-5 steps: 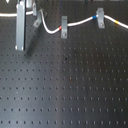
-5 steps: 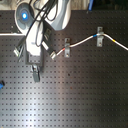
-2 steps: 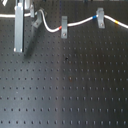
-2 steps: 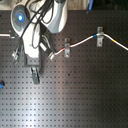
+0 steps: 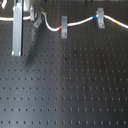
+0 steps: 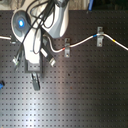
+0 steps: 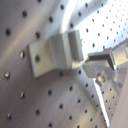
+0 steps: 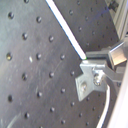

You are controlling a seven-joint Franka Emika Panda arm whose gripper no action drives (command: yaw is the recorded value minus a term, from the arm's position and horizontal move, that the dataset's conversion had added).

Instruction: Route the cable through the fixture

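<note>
The white cable [image 5: 80, 22] runs along the far side of the board, from the first exterior view's left to its right, with blue and yellow bands near the right end. It passes the slanting grey fixture [image 5: 36, 23] and lies in two upright clips. In the second wrist view the cable [image 8: 66, 27] meets the fixture [image 8: 92, 80] and a strand leaves on the other side. My gripper [image 6: 36, 81] hangs over the board, at the cable [image 6: 82, 41] and the fixture, in the second exterior view's upper left. The cable runs between its fingers. How far apart they stand is unclear.
Two upright grey clips [image 5: 63, 26] [image 5: 100, 17] hold the cable further right. The black perforated board [image 5: 75, 85] stretches out below them. The arm's body and its black hoses [image 6: 45, 22] fill the second exterior view's upper left. A small blue object [image 6: 1, 84] sits at that edge.
My gripper has moved a little towards the second exterior view's bottom, still at the cable and the fixture. The cable's left part has moved with it.
</note>
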